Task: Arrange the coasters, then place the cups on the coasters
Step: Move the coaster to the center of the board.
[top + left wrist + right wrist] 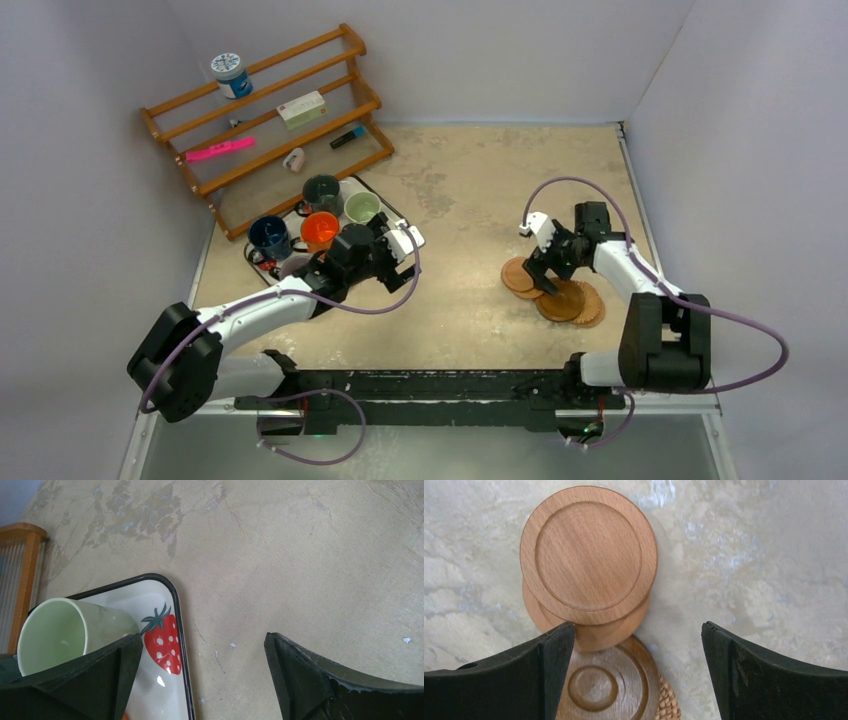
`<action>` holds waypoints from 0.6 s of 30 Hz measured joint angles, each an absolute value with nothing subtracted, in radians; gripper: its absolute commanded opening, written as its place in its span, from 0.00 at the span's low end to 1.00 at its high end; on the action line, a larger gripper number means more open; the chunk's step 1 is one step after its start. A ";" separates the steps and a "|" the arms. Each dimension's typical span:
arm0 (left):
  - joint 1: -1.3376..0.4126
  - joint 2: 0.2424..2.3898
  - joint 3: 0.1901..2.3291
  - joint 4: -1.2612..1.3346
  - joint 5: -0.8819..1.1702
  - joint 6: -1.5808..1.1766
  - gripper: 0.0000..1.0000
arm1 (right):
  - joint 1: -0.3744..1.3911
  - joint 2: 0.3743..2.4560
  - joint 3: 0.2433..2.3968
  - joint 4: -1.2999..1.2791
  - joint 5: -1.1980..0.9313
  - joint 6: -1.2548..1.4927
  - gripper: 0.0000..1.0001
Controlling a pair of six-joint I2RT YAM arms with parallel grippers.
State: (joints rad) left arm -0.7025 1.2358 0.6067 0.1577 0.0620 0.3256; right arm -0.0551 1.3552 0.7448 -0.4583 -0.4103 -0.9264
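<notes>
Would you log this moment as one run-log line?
left gripper open by tray | right gripper open above coasters | coasters overlapping | cups on tray

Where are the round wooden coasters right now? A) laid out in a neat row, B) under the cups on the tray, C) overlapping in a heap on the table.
C: the coasters overlap one another on the table, while the cups stand on the strawberry tray.

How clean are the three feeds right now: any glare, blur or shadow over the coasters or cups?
Top external: soft, even light, faint shadows, cups small. Left wrist: sharp, one small glare spot on the tray. Right wrist: crisp wood grain on the top coaster, soft shadow on its right.
</notes>
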 measured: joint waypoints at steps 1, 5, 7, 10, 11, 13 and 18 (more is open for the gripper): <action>-0.702 1.236 0.607 0.158 0.062 0.326 1.00 | -0.042 1.364 0.748 -0.444 -0.408 -0.913 0.99; -0.702 1.237 0.607 0.159 0.062 0.326 1.00 | 0.023 1.407 0.751 -0.391 -0.392 -0.862 0.99; -0.702 1.236 0.606 0.160 0.062 0.326 1.00 | 0.060 1.423 0.754 -0.364 -0.384 -0.839 0.99; -0.702 1.237 0.603 0.165 0.062 0.326 1.00 | 0.107 1.442 0.755 -0.320 -0.368 -0.804 0.99; -0.702 1.237 0.601 0.166 0.062 0.326 1.00 | 0.120 1.446 0.755 -0.304 -0.360 -0.793 0.99; -0.702 1.238 0.598 0.167 0.062 0.327 1.00 | 0.137 1.452 0.755 -0.276 -0.348 -0.773 0.99; -0.702 1.249 0.596 0.169 0.055 0.333 1.00 | 0.157 1.463 0.756 -0.211 -0.322 -0.735 0.99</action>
